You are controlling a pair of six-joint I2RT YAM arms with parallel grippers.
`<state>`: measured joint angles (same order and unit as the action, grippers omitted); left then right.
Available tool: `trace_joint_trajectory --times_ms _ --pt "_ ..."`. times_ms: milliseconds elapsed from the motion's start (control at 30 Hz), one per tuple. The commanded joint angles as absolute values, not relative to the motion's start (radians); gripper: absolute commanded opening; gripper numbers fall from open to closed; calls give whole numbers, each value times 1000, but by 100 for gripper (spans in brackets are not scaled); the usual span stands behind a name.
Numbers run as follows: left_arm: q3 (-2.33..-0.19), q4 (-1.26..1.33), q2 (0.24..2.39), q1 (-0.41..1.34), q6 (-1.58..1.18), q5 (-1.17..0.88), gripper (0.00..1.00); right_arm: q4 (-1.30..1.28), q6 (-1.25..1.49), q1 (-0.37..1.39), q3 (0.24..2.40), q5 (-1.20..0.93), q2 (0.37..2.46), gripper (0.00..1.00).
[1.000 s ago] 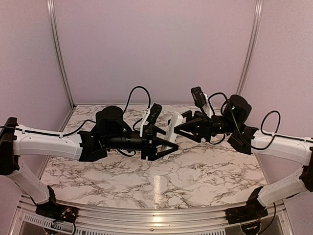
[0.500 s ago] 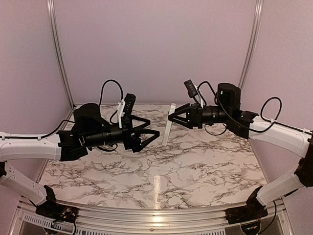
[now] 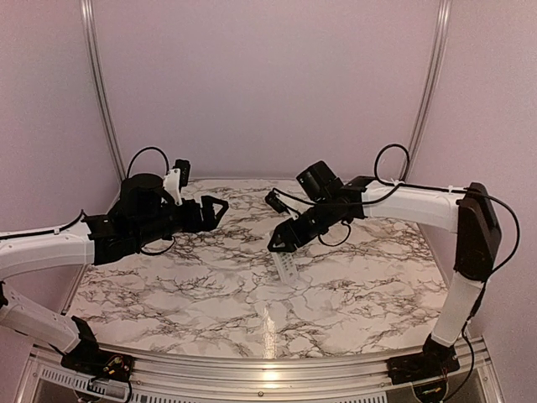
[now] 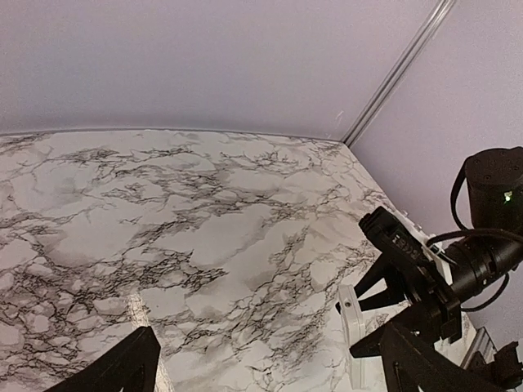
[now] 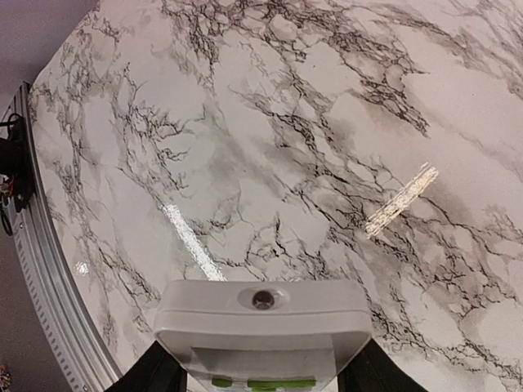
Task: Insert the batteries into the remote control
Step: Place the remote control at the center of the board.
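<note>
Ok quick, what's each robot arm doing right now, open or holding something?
The left end effector is open, holding nothing.
The right end effector is closed on the remote control.

a white marble-patterned tabletop [image 3: 210,285] with grey-black veining is covering the whole floor of the booth. plain pale lilac walls [image 3: 268,84] are closing it in at the back and on both sides. thin metal is running up where the walls meet, as a left corner strip [image 3: 99,92] and a right corner strip [image 3: 430,84]. a ribbed aluminium rail [image 3: 252,369] is edging the near side of the tabletop. a soft streak of light [image 3: 270,323] is shining on the marble near the front centre, and a short bright glint [image 5: 400,200] is showing on it in the right wrist view.
</note>
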<state>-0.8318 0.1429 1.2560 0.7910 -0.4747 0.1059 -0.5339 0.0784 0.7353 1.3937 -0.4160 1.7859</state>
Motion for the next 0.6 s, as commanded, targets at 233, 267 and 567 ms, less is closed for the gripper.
trace_joint_trajectory --times_ms 233,267,567 --pt "-759 -18 1221 672 -598 200 99 -866 -60 790 1648 -185 2058 34" --pt "-752 -15 1223 669 -601 194 99 -874 -66 790 1664 -180 2074 35" --pt "-716 32 1264 662 -589 156 99 -956 -83 795 1791 -169 2229 37"
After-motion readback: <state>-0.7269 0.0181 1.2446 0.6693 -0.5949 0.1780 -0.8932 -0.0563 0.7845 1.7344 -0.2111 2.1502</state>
